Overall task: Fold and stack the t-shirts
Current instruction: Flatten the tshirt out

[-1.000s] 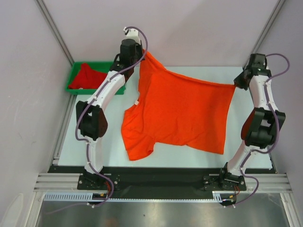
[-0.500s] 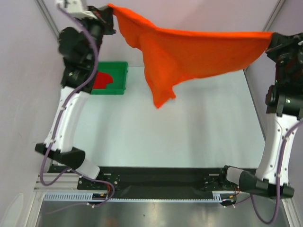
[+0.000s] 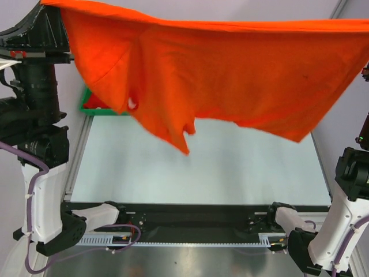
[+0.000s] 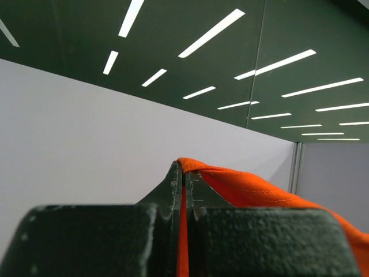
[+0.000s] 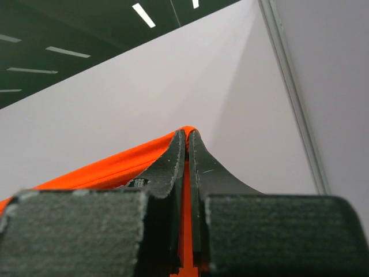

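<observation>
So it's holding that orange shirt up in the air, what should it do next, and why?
Probably lower both arms together, laying the orange t-shirt flat on the table. It hangs stretched between the left end effector and the right end effector, each shut on an edge, and folding likely needs it spread on a surface.
</observation>
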Controlling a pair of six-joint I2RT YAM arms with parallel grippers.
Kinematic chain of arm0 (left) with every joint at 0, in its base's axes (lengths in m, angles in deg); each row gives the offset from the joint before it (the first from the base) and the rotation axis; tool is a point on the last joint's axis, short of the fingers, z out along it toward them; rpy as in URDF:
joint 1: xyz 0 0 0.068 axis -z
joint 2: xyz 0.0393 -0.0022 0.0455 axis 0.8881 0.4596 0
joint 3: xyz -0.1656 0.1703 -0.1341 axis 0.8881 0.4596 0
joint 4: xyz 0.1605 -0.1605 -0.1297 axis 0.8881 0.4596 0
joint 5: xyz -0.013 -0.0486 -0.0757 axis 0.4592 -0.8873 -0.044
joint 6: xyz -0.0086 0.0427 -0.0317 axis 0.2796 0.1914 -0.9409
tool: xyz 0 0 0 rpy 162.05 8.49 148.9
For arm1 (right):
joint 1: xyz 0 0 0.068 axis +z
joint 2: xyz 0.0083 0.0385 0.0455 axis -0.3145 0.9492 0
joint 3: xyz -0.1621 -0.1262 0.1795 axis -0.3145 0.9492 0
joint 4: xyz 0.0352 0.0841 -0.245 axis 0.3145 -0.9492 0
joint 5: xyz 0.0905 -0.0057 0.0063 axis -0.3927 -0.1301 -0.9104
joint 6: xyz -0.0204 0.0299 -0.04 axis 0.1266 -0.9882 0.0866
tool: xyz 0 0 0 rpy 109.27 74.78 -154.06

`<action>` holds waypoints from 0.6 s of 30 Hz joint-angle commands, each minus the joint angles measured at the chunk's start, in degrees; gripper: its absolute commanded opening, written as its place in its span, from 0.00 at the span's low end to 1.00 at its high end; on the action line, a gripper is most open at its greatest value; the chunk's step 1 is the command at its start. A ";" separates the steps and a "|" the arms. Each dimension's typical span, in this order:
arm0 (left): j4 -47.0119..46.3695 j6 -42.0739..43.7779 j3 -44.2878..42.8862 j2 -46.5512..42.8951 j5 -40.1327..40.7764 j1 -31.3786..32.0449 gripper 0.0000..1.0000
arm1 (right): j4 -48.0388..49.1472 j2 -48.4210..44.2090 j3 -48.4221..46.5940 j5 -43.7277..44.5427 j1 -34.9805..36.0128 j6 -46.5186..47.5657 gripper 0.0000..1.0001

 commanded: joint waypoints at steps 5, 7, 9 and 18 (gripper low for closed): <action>-2.92 3.53 4.57 3.99 2.52 -0.47 0.00 | 1.77 2.28 9.57 7.04 -0.08 4.26 0.00; -3.62 3.97 9.91 5.92 1.82 -0.47 0.00 | 4.83 2.45 17.19 7.22 -0.16 4.17 0.00; -8.09 4.68 15.46 7.59 0.94 -0.47 0.00 | 6.34 3.15 21.79 7.04 -0.25 3.65 0.00; -26.27 5.55 40.79 26.47 1.64 -0.47 0.00 | 21.99 17.02 40.09 7.40 -1.48 6.81 0.00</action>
